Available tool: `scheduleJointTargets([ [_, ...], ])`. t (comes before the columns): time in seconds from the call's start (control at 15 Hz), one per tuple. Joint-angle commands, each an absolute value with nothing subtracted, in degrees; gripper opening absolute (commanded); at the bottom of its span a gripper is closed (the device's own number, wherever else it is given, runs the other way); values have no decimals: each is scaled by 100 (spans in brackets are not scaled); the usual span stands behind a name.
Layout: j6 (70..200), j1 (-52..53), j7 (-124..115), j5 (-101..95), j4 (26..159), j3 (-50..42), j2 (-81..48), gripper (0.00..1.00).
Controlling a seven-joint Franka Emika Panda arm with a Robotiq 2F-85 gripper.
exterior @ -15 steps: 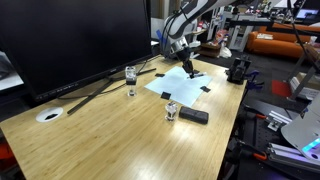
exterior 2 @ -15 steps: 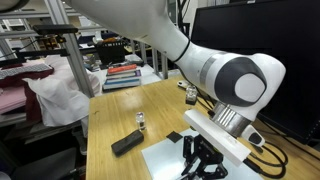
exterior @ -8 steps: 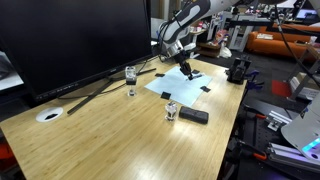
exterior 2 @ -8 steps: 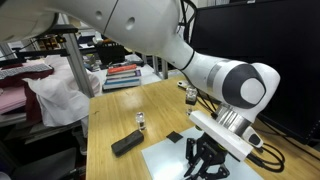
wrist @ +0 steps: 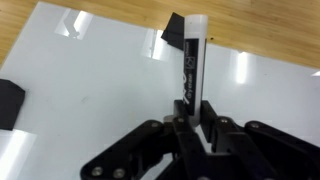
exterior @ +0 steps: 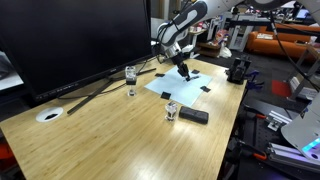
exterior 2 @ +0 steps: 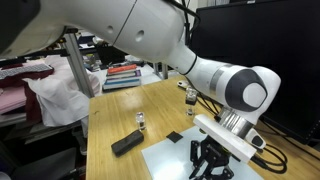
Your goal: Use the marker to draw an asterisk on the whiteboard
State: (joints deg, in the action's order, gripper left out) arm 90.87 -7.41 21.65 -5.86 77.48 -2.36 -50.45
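Since 1 s ago the arm (exterior 2: 235, 85) has slid a little sideways over the whiteboard (wrist: 90, 95), which lies on the wood surface (exterior: 120, 135); the gripper (wrist: 196, 126) hangs over the sheet w/ fingers (wrist: 216, 133) clamped on the marker (wrist: 192, 60), which sticks out past them. Risk, imo: too much push or tilt could skid the thin sheet or twist the marker in the grip, spoiling strokes. Tip contact is hidden in every view; no ink visible.

Slim black marker (wrist: 190, 70) with white end, clamped in pincer (wrist: 196, 125), over pale rectangular whiteboard (wrist: 90, 90) lying flat
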Motion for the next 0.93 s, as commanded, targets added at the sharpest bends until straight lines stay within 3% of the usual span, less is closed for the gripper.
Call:
scheduleJointTargets([
  [0.0, 9076, -769, 2151, -706, 7540, -184, -5194, 5],
  [0.87, 9059, -753, 2142, -839, 7411, -199, -5327, 5],
])
